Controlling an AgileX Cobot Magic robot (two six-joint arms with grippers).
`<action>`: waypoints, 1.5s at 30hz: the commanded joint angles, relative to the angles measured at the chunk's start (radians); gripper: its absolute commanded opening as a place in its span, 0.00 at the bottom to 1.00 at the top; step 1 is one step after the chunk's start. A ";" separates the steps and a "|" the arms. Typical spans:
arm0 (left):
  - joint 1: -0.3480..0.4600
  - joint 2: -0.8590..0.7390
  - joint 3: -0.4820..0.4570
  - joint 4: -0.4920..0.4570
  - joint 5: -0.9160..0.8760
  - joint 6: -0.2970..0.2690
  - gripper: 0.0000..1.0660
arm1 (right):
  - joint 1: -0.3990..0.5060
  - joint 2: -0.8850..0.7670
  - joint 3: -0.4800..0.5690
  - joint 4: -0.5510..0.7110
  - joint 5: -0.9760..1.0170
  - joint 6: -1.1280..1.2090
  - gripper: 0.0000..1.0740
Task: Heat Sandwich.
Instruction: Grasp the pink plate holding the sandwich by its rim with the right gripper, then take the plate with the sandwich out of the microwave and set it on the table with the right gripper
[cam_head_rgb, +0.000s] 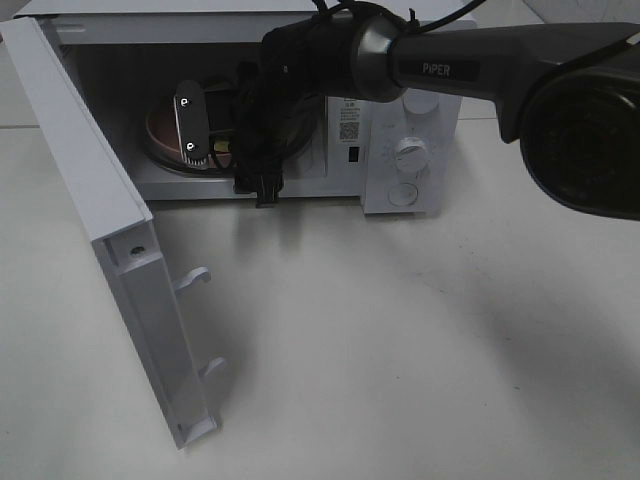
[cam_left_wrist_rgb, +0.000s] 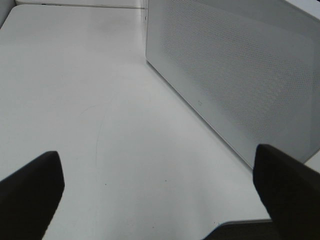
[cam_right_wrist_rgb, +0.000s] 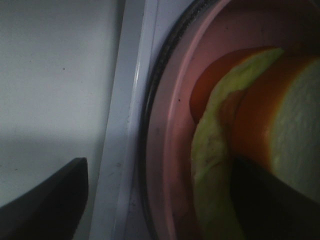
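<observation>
The sandwich (cam_right_wrist_rgb: 250, 120) lies on a round pink plate (cam_right_wrist_rgb: 170, 150) inside the open microwave (cam_head_rgb: 345, 60). It shows white bread, green lettuce and orange-red filling. In the high view the plate (cam_head_rgb: 160, 135) sits on the turntable, and the sandwich is mostly hidden behind my right arm. My right gripper (cam_right_wrist_rgb: 160, 170) reaches into the cavity with its jaws wide apart. One finger (cam_right_wrist_rgb: 50, 195) is outside the plate's rim and the other (cam_right_wrist_rgb: 270, 195) is over the sandwich. My left gripper (cam_left_wrist_rgb: 157, 155) is open and empty above the table.
The microwave door (cam_head_rgb: 100, 200) stands swung open to the left, with two latch hooks (cam_head_rgb: 195, 278) sticking out. Its perforated panel (cam_left_wrist_rgb: 240, 75) is close beside my left gripper. Three knobs (cam_head_rgb: 410, 155) are on the control panel at the right. The white table (cam_head_rgb: 400, 350) lies in front.
</observation>
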 joint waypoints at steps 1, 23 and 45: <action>0.001 -0.006 0.003 -0.009 -0.013 0.001 0.91 | 0.007 0.020 -0.004 0.001 -0.009 0.006 0.68; 0.001 -0.006 0.003 -0.009 -0.013 0.001 0.91 | 0.007 0.001 -0.003 -0.001 0.058 -0.046 0.00; 0.001 -0.006 0.003 -0.009 -0.013 0.001 0.91 | -0.021 -0.254 0.300 0.087 -0.086 -0.441 0.00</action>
